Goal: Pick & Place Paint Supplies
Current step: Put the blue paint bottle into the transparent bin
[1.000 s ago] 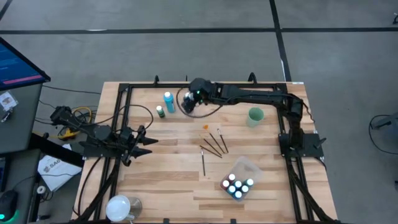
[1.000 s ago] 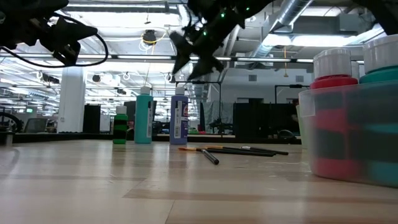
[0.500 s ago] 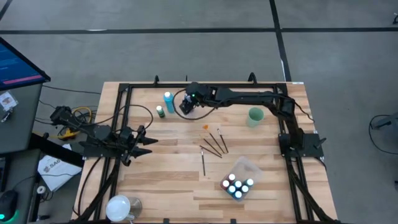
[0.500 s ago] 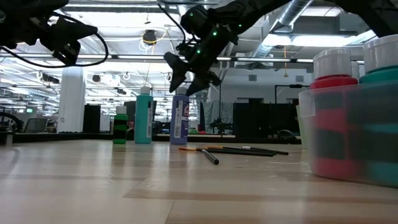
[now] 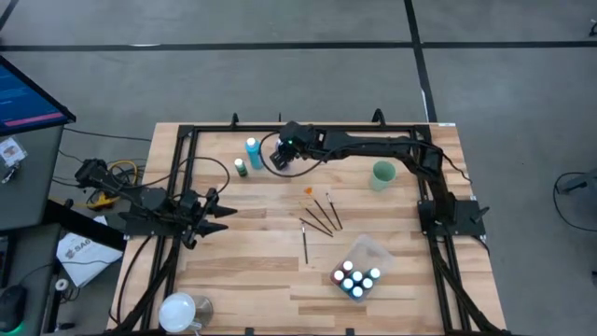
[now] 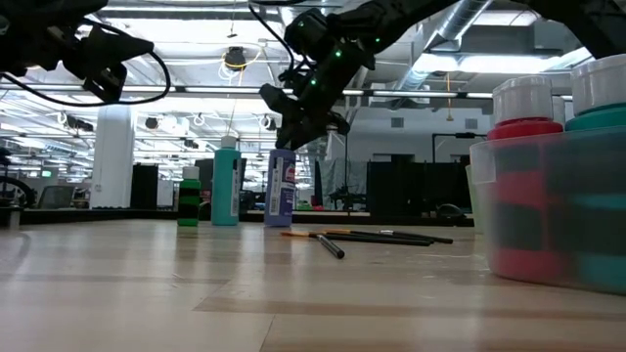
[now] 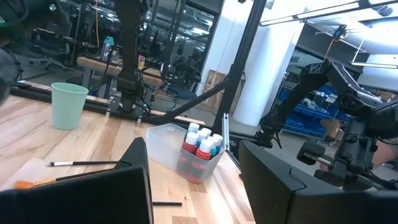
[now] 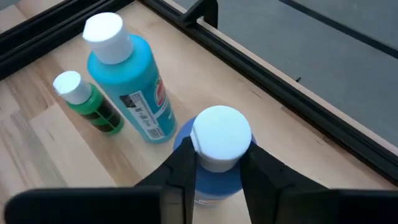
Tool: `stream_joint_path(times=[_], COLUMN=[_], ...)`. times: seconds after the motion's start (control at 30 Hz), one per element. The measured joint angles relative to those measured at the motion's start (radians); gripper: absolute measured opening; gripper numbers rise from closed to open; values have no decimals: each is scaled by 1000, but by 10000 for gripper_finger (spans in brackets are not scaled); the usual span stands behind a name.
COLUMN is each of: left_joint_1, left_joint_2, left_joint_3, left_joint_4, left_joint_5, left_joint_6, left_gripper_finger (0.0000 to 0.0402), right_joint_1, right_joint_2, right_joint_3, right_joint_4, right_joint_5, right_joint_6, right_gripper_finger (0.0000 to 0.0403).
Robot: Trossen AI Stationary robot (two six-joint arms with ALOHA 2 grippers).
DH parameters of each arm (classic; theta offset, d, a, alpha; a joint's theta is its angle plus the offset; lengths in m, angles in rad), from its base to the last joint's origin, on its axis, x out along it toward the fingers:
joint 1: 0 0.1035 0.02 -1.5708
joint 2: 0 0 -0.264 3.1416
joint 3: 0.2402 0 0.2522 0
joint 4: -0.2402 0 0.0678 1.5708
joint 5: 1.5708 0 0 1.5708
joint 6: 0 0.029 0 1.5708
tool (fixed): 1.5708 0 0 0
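Note:
Three paint bottles stand on their bases at the table's far left: a blue one point(image 6: 280, 191), a teal one point(image 5: 253, 152) and a short green one point(image 5: 241, 167). My right gripper point(image 8: 219, 171) reaches down over the blue bottle and is shut on its top. Several thin dark paintbrushes point(image 5: 322, 217) lie flat mid-table. More small bottles stand in the clear tub point(image 5: 368, 250). My left gripper point(image 5: 224, 213) waits open at the left side, touching nothing. My right gripper pinches the blue bottle's white cap point(image 8: 221, 137) between its two fingers point(image 8: 183, 168), one on each side. The fingers slant down from the table's right side. The bottle stands about upright with its base on the table.
A pale green cup point(image 5: 382, 174) stands at the far right. The black frame rail point(image 5: 308, 126) runs along the far edge just behind the bottles. A white lamp-like object point(image 5: 179, 310) sits at the near left corner. Bare wood lies between the brushes and the left arm.
My right gripper has sunk toward the blue bottle, moving a little to the table's left, and its fingers have shut onto the bottle's cap. The bottle stays on the table.

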Motion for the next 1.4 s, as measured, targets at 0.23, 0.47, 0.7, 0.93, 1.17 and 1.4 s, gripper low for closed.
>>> stream_joint_path(times=[0.23, 0.47, 0.7, 0.93, 1.17, 1.4], left_joint_1=[0, 0, 0, 0, 0, 0], left_joint_2=[0, 0, 0, 0, 0, 0], left_joint_3=[0, 0, 0, 0, 0, 0], left_joint_4=[4, 4, 4, 5, 8, 11], left_joint_5=[0, 0, 0, 0, 0, 0], left_joint_6=[0, 0, 0, 0, 0, 0], left_gripper_finger=[132, 132, 132, 132, 132, 132], right_joint_1=[4, 4, 40, 189, 447, 691], right_joint_2=[-35, -130, -335, -570, -688, -678], right_joint_3=[-6, -6, -4, -3, -2, -2], right_joint_4=[-27, -29, -148, -401, -749, -1061], right_joint_5=[-29, -24, -16, 98, 280, 419], right_joint_6=[16, 19, 4, 57, 374, 801], right_gripper_finger=[86, 86, 86, 86, 86, 86])
